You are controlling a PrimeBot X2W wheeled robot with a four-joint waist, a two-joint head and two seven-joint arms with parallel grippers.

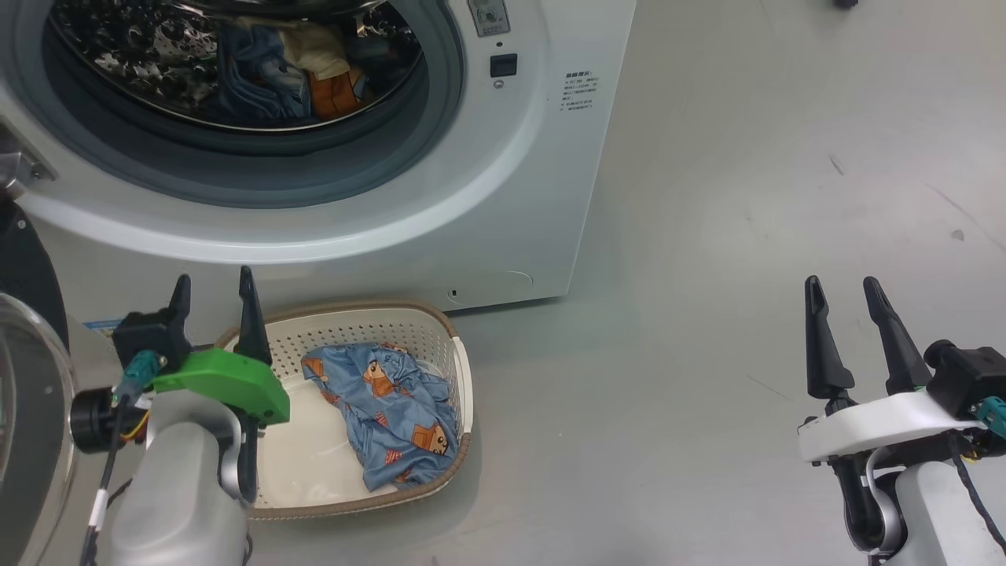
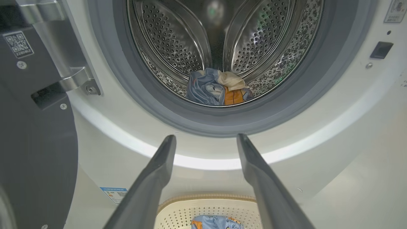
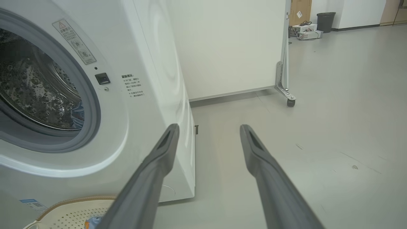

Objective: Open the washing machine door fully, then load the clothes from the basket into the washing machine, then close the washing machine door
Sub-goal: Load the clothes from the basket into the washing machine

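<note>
The white washing machine [image 1: 503,196] stands with its door [image 1: 27,393] swung open at the left edge. Blue, cream and orange clothes [image 1: 291,75] lie in the steel drum [image 2: 178,47]. On the floor before it sits the cream basket [image 1: 464,369] holding one blue piece printed with orange figures [image 1: 393,409]. My left gripper [image 1: 214,287] hangs open and empty over the basket's left end, below the drum mouth; in the left wrist view its fingers [image 2: 159,171] point at the machine's front. My right gripper [image 1: 845,287] is open and empty, far right over bare floor.
Grey floor [image 1: 747,196] spreads to the right of the machine. In the right wrist view a white partition on a caster [image 3: 289,101] stands behind, with a bin and boxes [image 3: 318,24] far back.
</note>
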